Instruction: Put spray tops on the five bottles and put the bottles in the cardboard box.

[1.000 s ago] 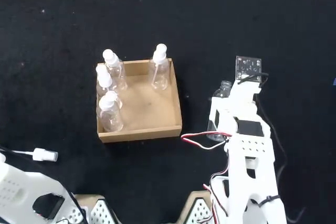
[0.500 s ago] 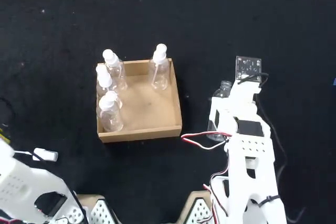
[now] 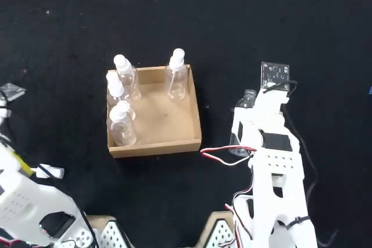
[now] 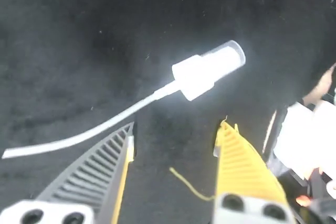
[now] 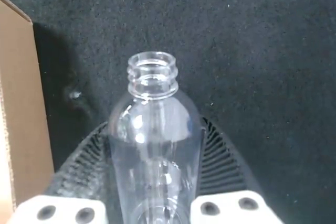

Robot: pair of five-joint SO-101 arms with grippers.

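A clear bottle [image 5: 155, 140] with a bare threaded neck stands between the fingers of my right gripper [image 5: 155, 177], which is shut on it; from above the bottle [image 3: 245, 101] is just right of the cardboard box [image 3: 174, 143]. Several capped bottles stand in the box, one at the back right [image 3: 176, 76] and three along the left wall [image 3: 120, 108]. A loose white spray top [image 4: 207, 69] with a long dip tube lies on the black cloth. My left gripper [image 4: 173, 145] hovers open just above it; from above the spray top [image 3: 50, 171] sits beside that arm.
Black cloth covers the whole table [image 3: 290, 27]. The box's front right floor is bare. The right arm's body [image 3: 273, 172] stretches from the front edge toward the bottle. A small square board [image 3: 274, 74] sits on the arm behind the bottle.
The left arm has swung up along the table's left edge, and its gripper is now beside the loose spray top. The right arm and its bottle have stayed still.
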